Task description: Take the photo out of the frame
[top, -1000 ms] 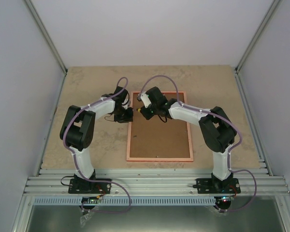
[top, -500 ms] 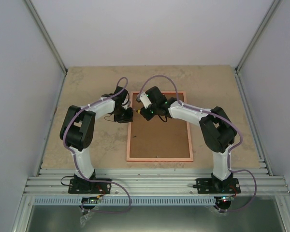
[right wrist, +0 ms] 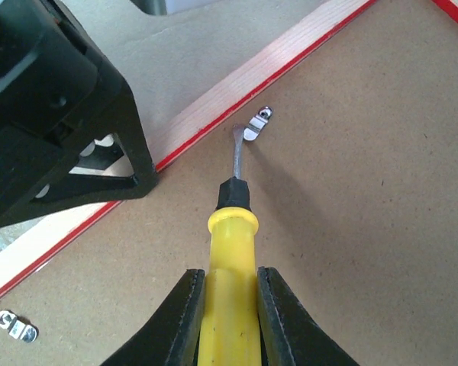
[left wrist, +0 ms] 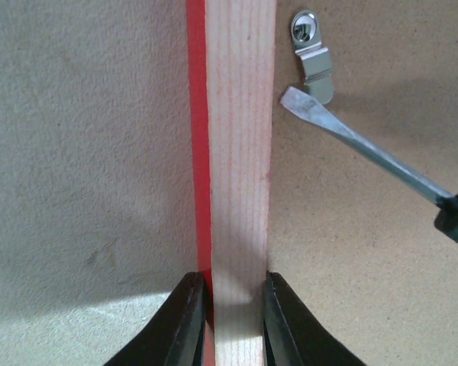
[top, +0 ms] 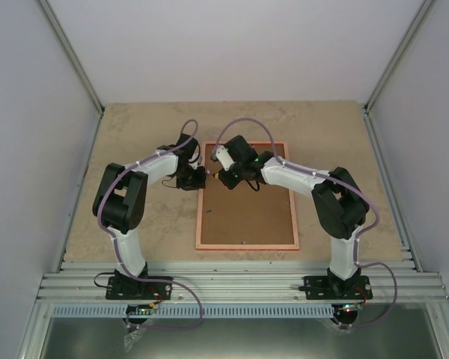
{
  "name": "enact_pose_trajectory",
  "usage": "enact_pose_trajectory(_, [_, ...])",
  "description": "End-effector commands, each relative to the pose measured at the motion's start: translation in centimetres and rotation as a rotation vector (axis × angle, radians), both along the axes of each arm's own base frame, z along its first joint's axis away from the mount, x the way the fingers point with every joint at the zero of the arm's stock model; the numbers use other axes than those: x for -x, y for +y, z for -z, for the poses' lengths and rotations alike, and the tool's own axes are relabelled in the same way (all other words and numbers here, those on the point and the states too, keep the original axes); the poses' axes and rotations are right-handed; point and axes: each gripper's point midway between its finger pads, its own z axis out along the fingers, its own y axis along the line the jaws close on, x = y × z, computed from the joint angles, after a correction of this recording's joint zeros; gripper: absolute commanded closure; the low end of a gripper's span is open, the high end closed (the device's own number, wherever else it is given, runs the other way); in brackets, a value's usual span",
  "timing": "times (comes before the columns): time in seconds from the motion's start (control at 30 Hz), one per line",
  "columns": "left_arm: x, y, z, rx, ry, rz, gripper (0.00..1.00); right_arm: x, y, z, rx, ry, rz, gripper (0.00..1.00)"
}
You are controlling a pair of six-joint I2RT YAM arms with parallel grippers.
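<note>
Nearest the arm bases, the red frame (top: 247, 247) lies face down on the tabletop (top: 135, 224), with its pale wooden back turned up and the brown backing board (top: 247, 213) filling it. Farther along the left rail, the left pincer (left wrist: 233, 309) is nearly closed. Its fingers clamp the rail from both sides, one on the red outer edge and one on the board side. Opposite it, the right pincer (right wrist: 227, 305) is closed tight on the yellow handle of a flathead screwdriver (right wrist: 229, 244). The blade points toward that rail, and its tip is touching or just beside a small metal retaining clip (right wrist: 257, 126) at the board's edge. A second clip (right wrist: 17, 326) sits on the board beside the same rail. The likeliest trouble is the thin blade skating off the shiny clip, which could gouge the board, jam under the rail or run into the left pincer close by. Too steep a push could also bend the clip rather than turn it. If the hold on the narrow rail gives, the whole frame could slide. The photo is not visible and presumably lies under the backing board, beneath both pincers. Neither pincer touches it, and the board and its clips are in the way.
</note>
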Motion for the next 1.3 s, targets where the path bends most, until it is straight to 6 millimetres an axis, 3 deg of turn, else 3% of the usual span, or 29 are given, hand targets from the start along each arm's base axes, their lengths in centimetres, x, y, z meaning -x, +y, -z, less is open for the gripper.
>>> enact_pose_trajectory(0.0, [-0.2, 0.2, 0.3, -0.012, 0.005, 0.004, 0.82, 1.3, -2.5, 1.3, 0.095, 0.034, 0.036, 1.00])
enact_pose_trajectory(0.2, [-0.2, 0.2, 0.2, -0.010, 0.005, 0.005, 0.82, 0.6, -3.2, 1.2, 0.072, 0.024, 0.109, 0.99])
enact_pose_trajectory(0.5, [-0.2, 0.3, 0.1, -0.014, 0.002, -0.002, 0.82, 0.6, -2.5, 0.0, -0.018, 0.030, 0.129, 1.00])
enact_pose_trajectory(0.97, [-0.7, 2.0, -0.8, 0.007, -0.020, -0.157, 0.88, -0.5, -7.0, -5.0, -0.122, -0.089, 0.253, 1.00])
enact_pose_trajectory(1.27, [-0.3, 2.6, -1.8, 0.090, -0.026, -0.388, 0.89, -0.4, -8.3, -6.4, -0.177, -0.112, 0.260, 1.00])
